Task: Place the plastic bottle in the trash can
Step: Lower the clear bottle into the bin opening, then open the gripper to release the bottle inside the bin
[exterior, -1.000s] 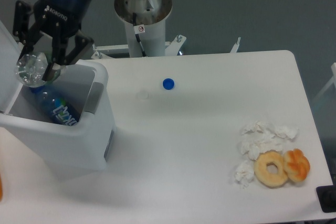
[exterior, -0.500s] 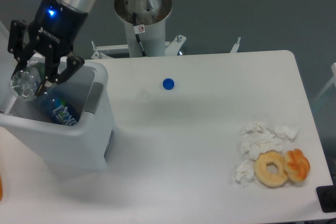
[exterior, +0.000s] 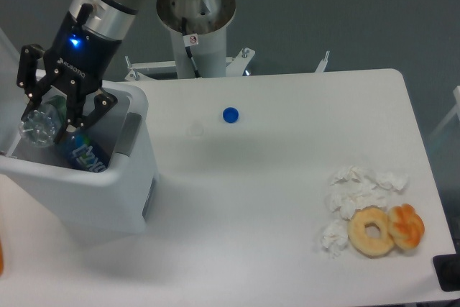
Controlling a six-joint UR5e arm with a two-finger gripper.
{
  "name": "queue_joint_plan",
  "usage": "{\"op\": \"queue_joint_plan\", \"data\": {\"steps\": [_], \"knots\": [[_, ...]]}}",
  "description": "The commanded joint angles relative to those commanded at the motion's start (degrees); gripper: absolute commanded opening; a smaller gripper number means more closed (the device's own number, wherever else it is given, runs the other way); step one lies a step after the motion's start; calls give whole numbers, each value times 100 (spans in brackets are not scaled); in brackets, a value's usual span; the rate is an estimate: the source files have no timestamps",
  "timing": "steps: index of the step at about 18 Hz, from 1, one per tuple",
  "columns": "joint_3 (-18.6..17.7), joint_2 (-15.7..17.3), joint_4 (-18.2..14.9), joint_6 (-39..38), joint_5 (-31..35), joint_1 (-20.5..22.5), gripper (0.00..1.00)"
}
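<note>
My gripper (exterior: 49,116) is shut on the small clear plastic bottle (exterior: 37,127) and holds it tilted over the open top of the trash can (exterior: 93,192), at its far-left side, with the bottle just at rim level. The trash can is a white bin at the table's left edge, its lid swung open to the left. Inside it lies another bottle with a blue label (exterior: 83,154), partly hidden by my fingers.
A blue cap (exterior: 230,114) and a small clear cap (exterior: 195,130) lie mid-table. Crumpled white tissues (exterior: 359,190), a plain donut (exterior: 371,231) and a glazed pastry (exterior: 407,226) sit at the front right. The arm's base column (exterior: 195,16) stands behind the table.
My gripper has gone down and slightly left with the clear bottle, from above the bin's rim to the bin's opening. Nothing else has moved.
</note>
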Motion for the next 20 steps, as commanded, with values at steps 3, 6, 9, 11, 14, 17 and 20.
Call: {"op": "queue_joint_plan", "data": {"steps": [3,6,9,11,14,17,20], "knots": [[-70,-35,9,44,0,0,58],[-70,-53,9,88,0,-26,58],[-88,-79,0,79,0,-35,60],[-167,-70,9,97,0,-44,60],[-184,-70,0,88,0,-35,60],[-237,-53,9,123,0,-35,67],[-255,-35,-9,105,9,-35,69]]}}
